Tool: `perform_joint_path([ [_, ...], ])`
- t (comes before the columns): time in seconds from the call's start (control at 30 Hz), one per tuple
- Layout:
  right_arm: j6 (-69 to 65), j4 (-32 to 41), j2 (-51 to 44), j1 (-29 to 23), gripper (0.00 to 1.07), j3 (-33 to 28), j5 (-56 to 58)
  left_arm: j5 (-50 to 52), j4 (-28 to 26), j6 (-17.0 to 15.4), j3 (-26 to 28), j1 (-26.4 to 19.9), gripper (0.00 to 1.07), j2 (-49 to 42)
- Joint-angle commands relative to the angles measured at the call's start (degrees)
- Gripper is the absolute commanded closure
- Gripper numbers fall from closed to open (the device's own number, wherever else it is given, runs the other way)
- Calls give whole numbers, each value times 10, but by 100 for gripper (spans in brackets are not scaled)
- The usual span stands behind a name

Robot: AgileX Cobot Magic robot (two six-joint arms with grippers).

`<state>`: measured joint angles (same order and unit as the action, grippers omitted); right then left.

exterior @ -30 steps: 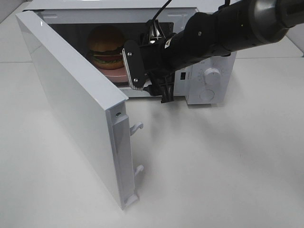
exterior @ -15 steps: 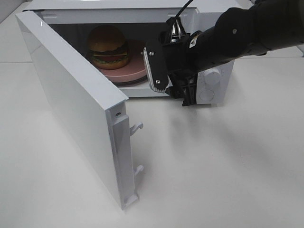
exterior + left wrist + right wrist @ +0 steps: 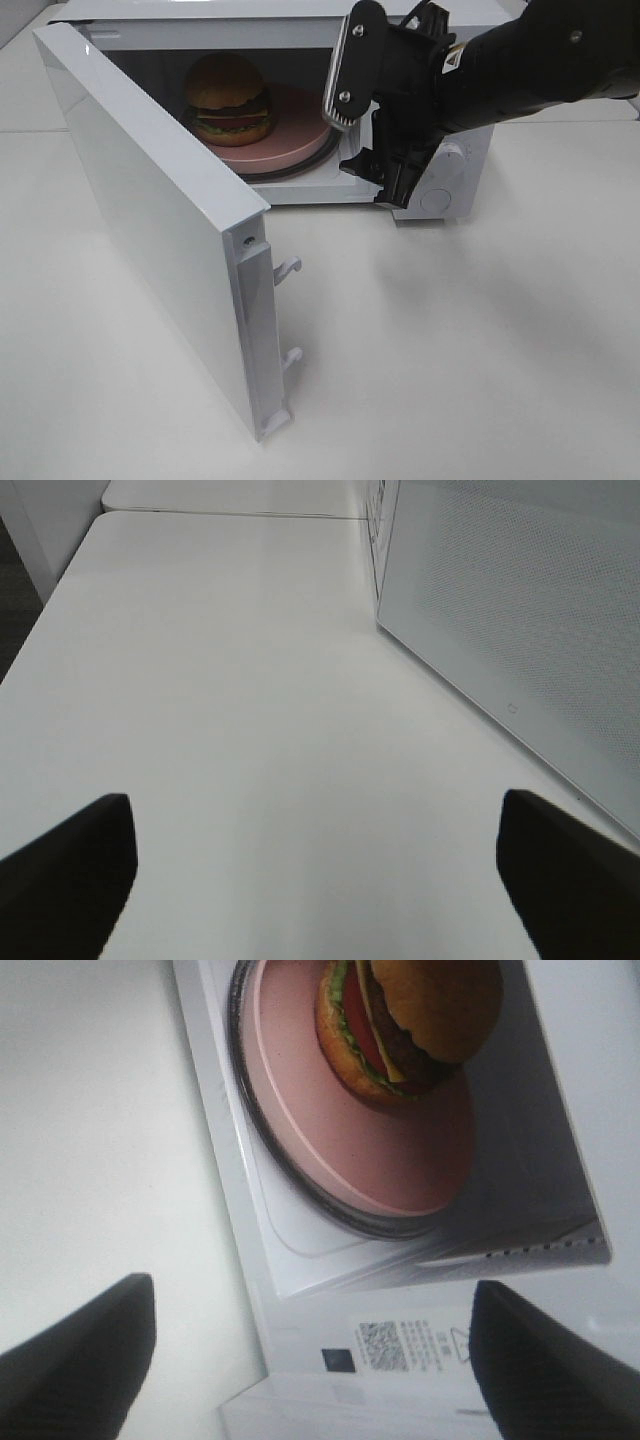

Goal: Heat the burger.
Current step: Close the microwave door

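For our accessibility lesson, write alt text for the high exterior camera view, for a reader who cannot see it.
A toy burger sits on a pink plate inside a white microwave whose door stands wide open. The robot's right gripper, open and empty, hovers outside the opening near the control dials, above a white table.

Our right arm (image 3: pixel 545 65) is a thick, rounded tube in matte black. The right gripper (image 3: pixel 350 145) has a flat grey finger plate (image 3: pixel 348 65) with two screws in its face and a ribbed edge. The rest is angular black plastic, with a small pale label (image 3: pixel 454 56) near the wrist. Of the left gripper (image 3: pixel 320 880) we see nothing.
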<state>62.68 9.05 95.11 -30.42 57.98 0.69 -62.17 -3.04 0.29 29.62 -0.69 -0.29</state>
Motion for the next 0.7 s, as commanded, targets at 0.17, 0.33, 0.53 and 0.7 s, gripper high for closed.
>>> perform_joint_path([
  [0.17,-202,-3,-65,5,31,-42,1,9,-2,1,0,-1,17,-2],
  [0.33,-319,-4,-125,5,30,-69,32,9,-2,1,0,-1,17,-2],
  [0.53,-402,-22,-169,5,30,-75,108,9,-2,1,0,-1,17,-2],
  [0.7,-472,-56,-210,5,31,-75,251,9,-2,1,0,-1,17,-2],
])
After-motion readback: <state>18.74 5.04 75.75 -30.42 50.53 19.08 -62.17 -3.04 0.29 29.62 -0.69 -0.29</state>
